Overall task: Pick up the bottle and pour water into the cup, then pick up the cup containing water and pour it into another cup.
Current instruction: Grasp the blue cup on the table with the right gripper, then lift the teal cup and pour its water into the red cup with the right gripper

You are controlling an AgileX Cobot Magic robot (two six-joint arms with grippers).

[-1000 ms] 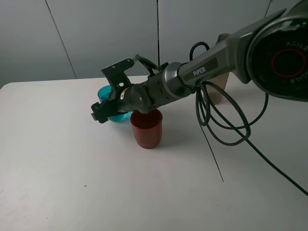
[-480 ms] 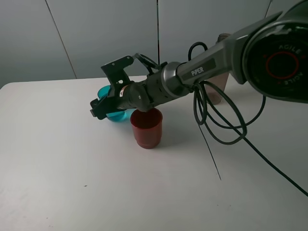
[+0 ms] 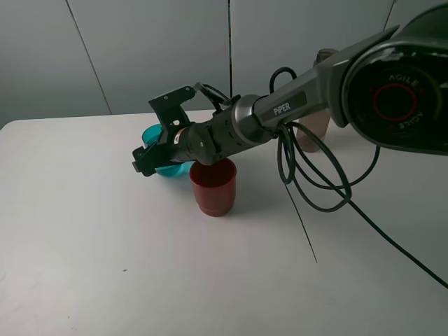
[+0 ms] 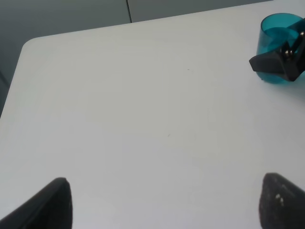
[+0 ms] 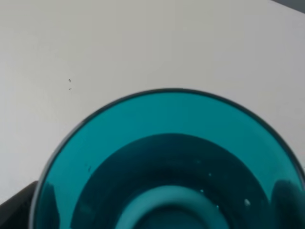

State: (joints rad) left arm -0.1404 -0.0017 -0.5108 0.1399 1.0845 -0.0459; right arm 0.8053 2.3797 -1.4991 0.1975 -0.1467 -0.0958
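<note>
– White surface, starting from its left side: what shows there?
– Only the left jaws, seen in the left wrist view. Two dark tips are set wide apart, with bare surface showing between them.
– And next along?
– The cup, teal and see-through, stands towards the back, left of the middle, and looks upright. The right arm reaches across from the right. The right jaws stand wide, one on either side of the cup. Whether they touch its wall I cannot tell. The right wrist view looks down into its open mouth.
– And the red one?
– That is another cup, opaque dark red. It stands upright just beside the teal one, to its right and nearer the camera, below the arm.
– Further right?
– A black cable loops down from the arm. Behind it stands the bottle, grey-brown, towards the far right of the surface and mostly hidden.
</note>
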